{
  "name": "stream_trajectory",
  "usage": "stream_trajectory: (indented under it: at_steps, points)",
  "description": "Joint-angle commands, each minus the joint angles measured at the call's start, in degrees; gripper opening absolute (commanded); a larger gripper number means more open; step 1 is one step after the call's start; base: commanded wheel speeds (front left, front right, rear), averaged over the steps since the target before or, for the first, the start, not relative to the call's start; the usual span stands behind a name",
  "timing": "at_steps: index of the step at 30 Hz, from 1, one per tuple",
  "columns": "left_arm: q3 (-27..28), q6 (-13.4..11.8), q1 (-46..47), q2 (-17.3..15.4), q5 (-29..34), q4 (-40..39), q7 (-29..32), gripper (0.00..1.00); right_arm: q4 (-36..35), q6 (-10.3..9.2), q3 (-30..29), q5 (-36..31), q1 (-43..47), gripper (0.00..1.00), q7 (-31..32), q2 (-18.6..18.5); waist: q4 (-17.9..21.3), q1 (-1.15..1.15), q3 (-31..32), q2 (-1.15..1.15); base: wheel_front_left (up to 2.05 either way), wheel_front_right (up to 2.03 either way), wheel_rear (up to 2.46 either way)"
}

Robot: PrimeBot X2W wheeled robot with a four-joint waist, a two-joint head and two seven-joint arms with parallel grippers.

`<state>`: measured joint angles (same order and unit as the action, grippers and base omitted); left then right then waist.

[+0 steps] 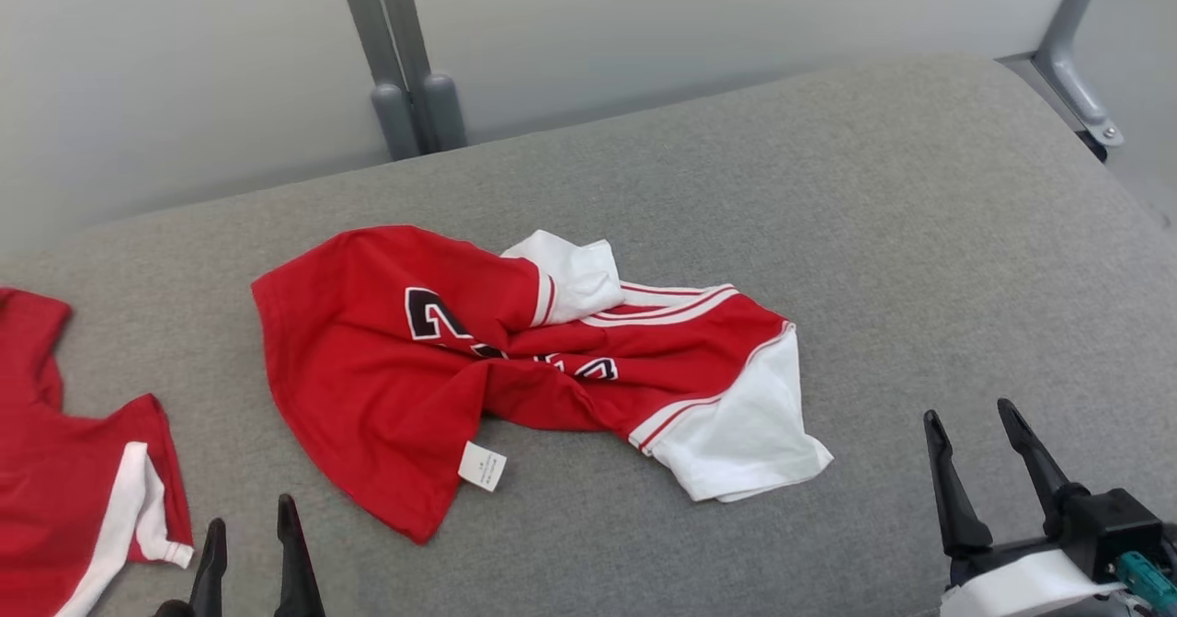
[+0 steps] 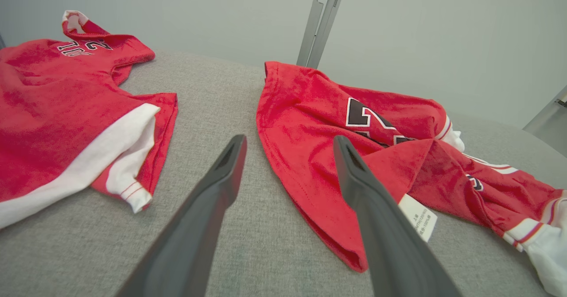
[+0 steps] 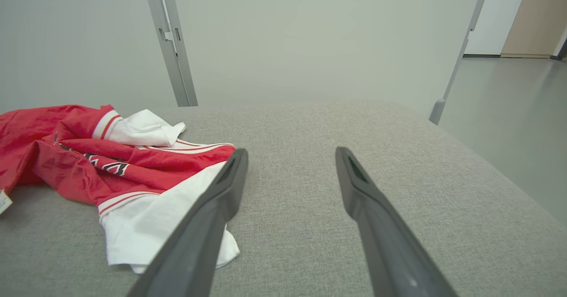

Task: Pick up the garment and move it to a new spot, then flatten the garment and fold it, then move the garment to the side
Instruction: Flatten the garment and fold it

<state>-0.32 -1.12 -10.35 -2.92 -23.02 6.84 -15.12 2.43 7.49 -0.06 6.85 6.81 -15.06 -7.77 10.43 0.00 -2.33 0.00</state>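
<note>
A crumpled red garment point(image 1: 414, 387) with white sleeves and black numerals lies in a heap at the middle of the grey padded surface point(image 1: 828, 185). Its white care label point(image 1: 482, 465) faces the near edge. The garment point(image 2: 310, 124) also shows in the left wrist view, and its white sleeve end point(image 3: 146, 226) in the right wrist view. My left gripper point(image 1: 248, 530) stands open at the lower left, just short of the garment's hem, holding nothing. My right gripper point(image 1: 970, 424) is open at the lower right, apart from the white sleeve.
A second red and white shirt point(image 1: 55, 470) lies at the left edge of the surface, seen also as the spread shirt point(image 2: 57, 111) in the left wrist view. Grey metal posts point(image 1: 405, 56) stand behind the surface. The surface's right half point(image 3: 398, 155) is bare grey fabric, with floor point(image 3: 509, 102) beyond.
</note>
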Motion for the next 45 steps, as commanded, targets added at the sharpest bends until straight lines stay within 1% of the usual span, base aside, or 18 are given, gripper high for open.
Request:
stream_trajectory:
  at_steps: [1, 5, 8, 12, 14, 19, 24, 30, 38, 42, 44, 45]
  points:
    - [0.66, -0.48, -1.65, -0.05, 0.24, -0.84, -0.03, 1.00, 0.45, 0.00, -0.50, -0.03, 1.31, 1.00, -0.17, -0.02, -4.49, 0.00, 4.22, 0.00, 0.00, 0.00, 0.00]
    - [1.51, 1.94, -3.88, -0.08, 3.70, 0.16, -0.03, 1.00, 2.01, 0.00, -2.31, 0.49, 2.66, 1.00, -0.17, 0.39, -5.67, 0.00, 5.33, 0.00, 0.00, 0.00, 0.00]
    - [1.92, 4.39, -4.24, -0.03, 5.92, 1.39, -0.03, 1.00, 3.15, 0.00, -3.52, 0.25, 3.21, 1.00, -0.17, 0.82, -6.65, 0.00, 5.81, 0.00, 0.00, 0.00, 0.00]
    - [2.82, 6.10, -2.58, -0.07, 7.53, 1.57, -0.03, 1.00, 4.30, 0.00, -3.37, 0.07, 3.27, 1.00, -0.17, 1.17, -7.29, 0.00, 6.08, 0.00, 0.00, 0.00, 0.00]
    - [3.21, 6.56, -2.25, -0.08, 7.71, 1.62, -0.03, 1.00, 4.86, 0.00, -2.78, 0.02, 2.87, 1.00, -0.17, 1.21, -7.32, 0.00, 6.13, 0.00, 0.00, 0.00, 0.00]
    - [4.05, 7.31, -2.88, -0.08, 7.99, 1.75, -0.03, 1.00, 5.66, 0.00, -1.38, 0.01, 1.27, 1.00, -0.17, 1.19, -7.17, 0.00, 6.28, 0.00, 0.00, 0.00, 0.00]
    - [4.20, 8.05, -3.01, -0.07, 8.52, 2.36, -0.03, 1.00, 5.76, 0.00, -0.78, 0.35, 0.98, 1.00, -0.17, 1.21, -7.82, 0.00, 6.36, 0.00, 0.00, 0.00, 0.00]
    - [4.12, 8.37, -2.64, -0.07, 8.70, 3.15, -0.03, 1.00, 5.82, 0.00, -0.25, 0.35, 0.79, 1.00, -0.17, 1.31, -8.24, 0.00, 6.27, 0.00, 0.00, 0.00, 0.00]
    - [4.02, 8.54, -2.71, -0.07, 8.20, 3.55, -0.03, 1.00, 5.49, 0.00, 0.93, 1.27, 0.14, 1.00, -0.17, 1.49, -7.86, 0.00, 5.93, 0.00, 0.00, 0.00, 0.00]
    - [1.42, 7.64, -1.53, -0.06, 7.52, 4.47, -0.03, 1.00, 4.51, 0.00, 2.97, 1.98, -0.74, 1.00, -0.17, -0.44, -7.74, 0.00, 5.75, 0.00, 0.00, 0.00, 0.00]
    - [-1.56, 7.77, -0.39, -0.04, 8.27, 5.90, 0.62, 1.00, 5.88, 0.00, 5.19, 3.06, -1.18, 1.00, -0.17, -1.82, -7.75, 0.00, 5.42, 0.00, 0.00, 0.00, 0.00]
    - [-3.20, 7.87, 0.47, -0.04, 8.87, 6.36, 2.03, 1.00, 7.20, 0.00, 6.91, 3.50, -1.61, 1.00, -0.17, -3.06, -7.72, 0.00, 5.13, 0.00, 0.00, 0.00, 0.00]
